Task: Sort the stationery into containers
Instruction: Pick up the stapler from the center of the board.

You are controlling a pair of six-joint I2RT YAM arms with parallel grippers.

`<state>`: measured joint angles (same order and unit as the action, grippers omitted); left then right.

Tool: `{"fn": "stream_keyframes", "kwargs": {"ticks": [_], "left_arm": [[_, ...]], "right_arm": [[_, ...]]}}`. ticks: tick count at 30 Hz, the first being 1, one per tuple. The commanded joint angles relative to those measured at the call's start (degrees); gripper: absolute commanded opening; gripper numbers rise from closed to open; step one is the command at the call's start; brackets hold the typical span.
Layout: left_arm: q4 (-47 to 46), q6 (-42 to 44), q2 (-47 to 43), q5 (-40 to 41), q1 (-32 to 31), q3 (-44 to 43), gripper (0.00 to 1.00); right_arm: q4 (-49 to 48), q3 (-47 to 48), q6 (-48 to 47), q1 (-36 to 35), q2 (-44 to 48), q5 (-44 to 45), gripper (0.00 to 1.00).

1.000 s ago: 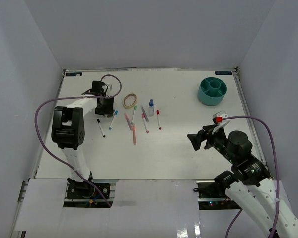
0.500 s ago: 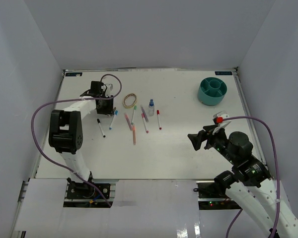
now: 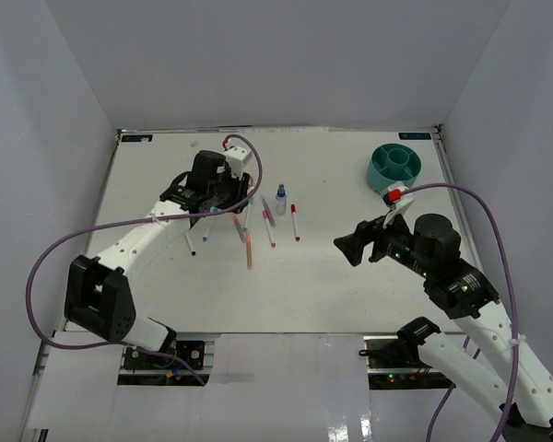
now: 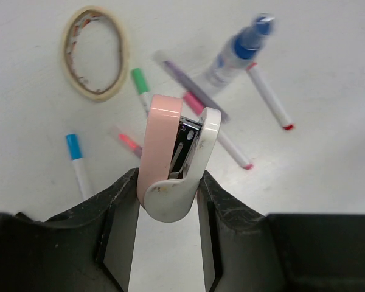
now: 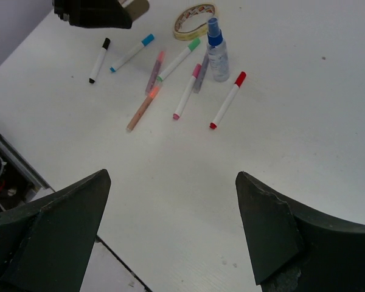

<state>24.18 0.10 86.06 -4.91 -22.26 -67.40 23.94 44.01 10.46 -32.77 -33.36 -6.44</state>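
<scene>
Two claws in view. Left claw is clamped narrow on a pink-and-white stapler, one finger on each flat side, hinge end down between them and nose pointing away. In the top view it sits upper left of centre, over the scattered stationery. Below it in the left wrist view: tan ring upper left, blue-capped pen at left, green-capped pen, clear blue-capped bottle upper right, and red-tipped pen beside it. Right claw is spread wide with nothing between the fingers, right of centre in the top view, well apart from the pens. Teal organiser stands upper right on the tabletop, far from the stapler. Its compartments look empty.
</scene>
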Motion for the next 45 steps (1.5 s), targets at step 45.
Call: {"fn": "stream_keyframes", "kwargs": {"ticks": [45], "left_arm": [[-9.86,-4.76,-25.15,-3.97,-13.25,16.42,0.4]], "right_arm": [[-18.23,34.65,21.97,-7.74,-56.02,-19.4,0.76]]}}
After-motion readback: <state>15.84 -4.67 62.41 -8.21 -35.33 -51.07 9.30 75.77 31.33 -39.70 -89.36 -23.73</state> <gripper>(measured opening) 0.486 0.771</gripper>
